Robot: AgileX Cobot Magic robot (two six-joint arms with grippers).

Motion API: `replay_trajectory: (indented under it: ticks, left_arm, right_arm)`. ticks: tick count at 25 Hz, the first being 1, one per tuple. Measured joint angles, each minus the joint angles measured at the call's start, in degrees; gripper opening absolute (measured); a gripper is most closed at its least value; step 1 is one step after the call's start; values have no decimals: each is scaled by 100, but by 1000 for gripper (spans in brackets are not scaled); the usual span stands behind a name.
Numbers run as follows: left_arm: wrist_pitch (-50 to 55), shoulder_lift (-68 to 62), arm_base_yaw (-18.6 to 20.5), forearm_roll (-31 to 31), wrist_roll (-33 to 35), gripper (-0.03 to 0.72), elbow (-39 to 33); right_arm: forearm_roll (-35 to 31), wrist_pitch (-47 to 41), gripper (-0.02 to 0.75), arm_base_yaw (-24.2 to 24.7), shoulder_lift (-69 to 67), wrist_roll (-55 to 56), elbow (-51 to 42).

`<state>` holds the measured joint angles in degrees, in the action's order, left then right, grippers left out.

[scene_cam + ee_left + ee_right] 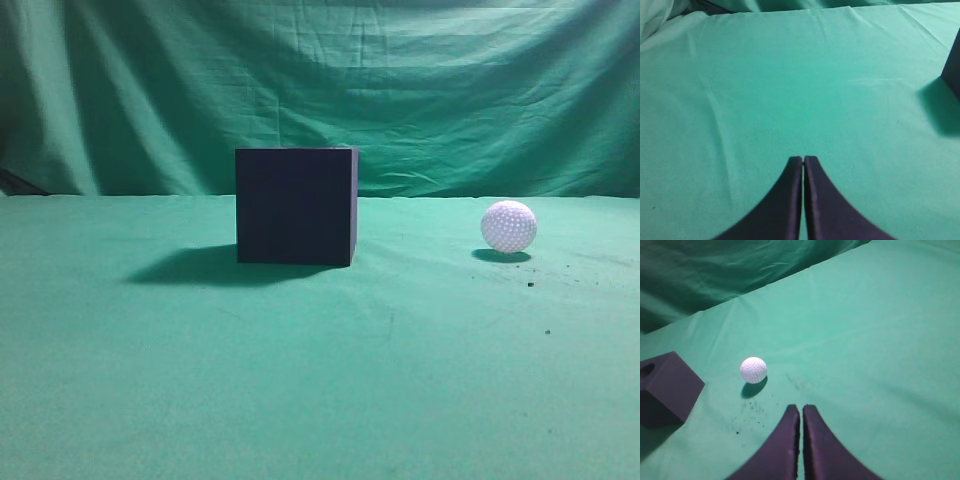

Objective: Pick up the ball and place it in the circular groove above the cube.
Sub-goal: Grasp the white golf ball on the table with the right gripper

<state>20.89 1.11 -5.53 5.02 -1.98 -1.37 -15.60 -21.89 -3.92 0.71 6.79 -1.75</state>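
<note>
While both the right gripper [801, 408] and left gripper [803, 159] have their fingers pressed together over green cloth [300, 380], the small white dimpled golf ball [754, 370] sits apart from the matte dark cube [669, 385]. Hard, light, prone to rolling; pinch across its middle.

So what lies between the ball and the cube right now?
Nothing: only bare green cloth separates the ball from the cube, clear in the exterior and right wrist views.
</note>
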Motion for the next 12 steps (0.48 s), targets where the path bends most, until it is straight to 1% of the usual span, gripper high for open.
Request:
replay_trajectory:
  ticks: [3,9,10,12]
  left_arm:
    - [0,0,0,0,0,0,0]
    - [0,0,0,0,0,0,0]
    - [0,0,0,0,0,0,0]
    - [0,0,0,0,0,0,0]
  right_arm:
    - [0,358,0,0,0,0,0]
    - [-13,2163,0,0,0,0,0]
    - [-13,2290,0,0,0,-39,0]
    - [-13,2243,0,0,-57,-266,155]
